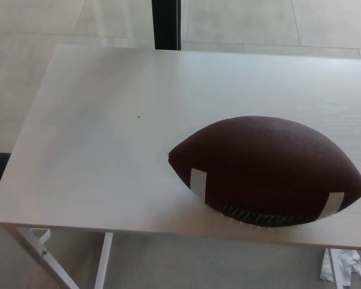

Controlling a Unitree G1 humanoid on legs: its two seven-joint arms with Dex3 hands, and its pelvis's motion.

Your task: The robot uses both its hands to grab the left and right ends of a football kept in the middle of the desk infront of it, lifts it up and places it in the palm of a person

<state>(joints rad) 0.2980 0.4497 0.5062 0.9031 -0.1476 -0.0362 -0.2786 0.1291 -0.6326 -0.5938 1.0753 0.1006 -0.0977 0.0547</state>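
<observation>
I see a brown football (268, 168) with white stripes lying lengthwise on the pale surface (108, 132), near its front edge, neither hand visible, their state unknown to me.

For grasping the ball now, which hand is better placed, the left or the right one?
Probably the right. Neither hand is in view, so this is judged from the football alone: it lies toward the right side of the desk, near the front edge, closer to where the right arm comes in.
</observation>
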